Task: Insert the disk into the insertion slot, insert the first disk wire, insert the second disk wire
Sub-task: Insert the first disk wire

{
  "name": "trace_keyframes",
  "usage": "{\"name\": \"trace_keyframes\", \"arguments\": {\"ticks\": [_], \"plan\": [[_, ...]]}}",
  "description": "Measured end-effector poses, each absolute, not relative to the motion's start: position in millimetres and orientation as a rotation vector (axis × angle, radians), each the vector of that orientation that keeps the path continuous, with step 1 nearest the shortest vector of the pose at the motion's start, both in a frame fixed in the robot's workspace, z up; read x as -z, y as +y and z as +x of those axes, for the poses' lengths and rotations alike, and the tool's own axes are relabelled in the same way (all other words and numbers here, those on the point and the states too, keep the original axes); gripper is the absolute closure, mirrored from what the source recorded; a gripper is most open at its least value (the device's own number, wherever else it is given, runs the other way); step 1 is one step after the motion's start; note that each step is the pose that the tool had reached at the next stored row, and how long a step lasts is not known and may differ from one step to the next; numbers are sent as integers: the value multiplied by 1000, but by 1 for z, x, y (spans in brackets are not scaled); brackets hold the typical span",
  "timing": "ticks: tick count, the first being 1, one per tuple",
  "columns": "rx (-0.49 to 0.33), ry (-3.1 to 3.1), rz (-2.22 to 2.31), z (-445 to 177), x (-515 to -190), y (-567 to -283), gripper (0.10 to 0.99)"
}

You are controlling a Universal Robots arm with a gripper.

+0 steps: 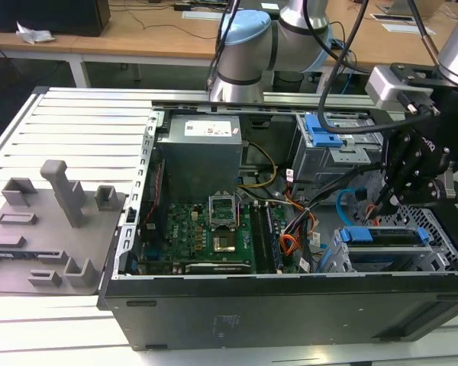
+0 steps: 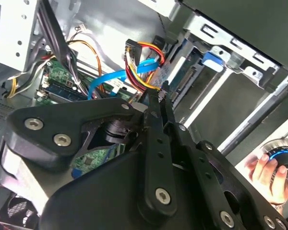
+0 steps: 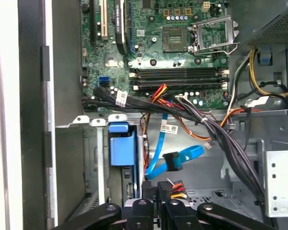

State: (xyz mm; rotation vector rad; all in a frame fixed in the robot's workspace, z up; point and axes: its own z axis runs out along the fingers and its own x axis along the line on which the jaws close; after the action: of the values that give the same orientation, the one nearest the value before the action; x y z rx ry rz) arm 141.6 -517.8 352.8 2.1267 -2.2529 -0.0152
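Note:
The disk (image 1: 382, 235), in its blue carrier (image 3: 121, 148), sits inside the grey perforated insertion slot (image 1: 443, 242) at the case's front corner on the exterior view's right. My gripper (image 1: 383, 200) hangs just behind the disk. Its fingertips (image 3: 155, 189) are shut on the plug of the first disk wire (image 3: 177, 185), a red, orange and black bundle (image 2: 141, 67), close to the disk's rear edge. The second disk wire (image 3: 182, 155), a light-blue flat loop (image 1: 342, 204) with a dark plug, lies loose beside the gripper (image 2: 159, 91).
A taller grey cage with a blue-handled carrier (image 1: 324, 133) stands behind the gripper. Thick black cables (image 3: 216, 134) cross the case over the motherboard (image 1: 214, 229). A person's hand (image 2: 264, 167) holds a round knob outside the case. Grey fixtures (image 1: 53, 206) lie on the table.

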Motion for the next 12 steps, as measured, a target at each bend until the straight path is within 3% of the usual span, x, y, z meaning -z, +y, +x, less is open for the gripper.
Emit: {"name": "trace_keyframes", "arguments": {"ticks": [12], "plan": [[15, -2253, 2127, 142, -353, -539, 925]]}}
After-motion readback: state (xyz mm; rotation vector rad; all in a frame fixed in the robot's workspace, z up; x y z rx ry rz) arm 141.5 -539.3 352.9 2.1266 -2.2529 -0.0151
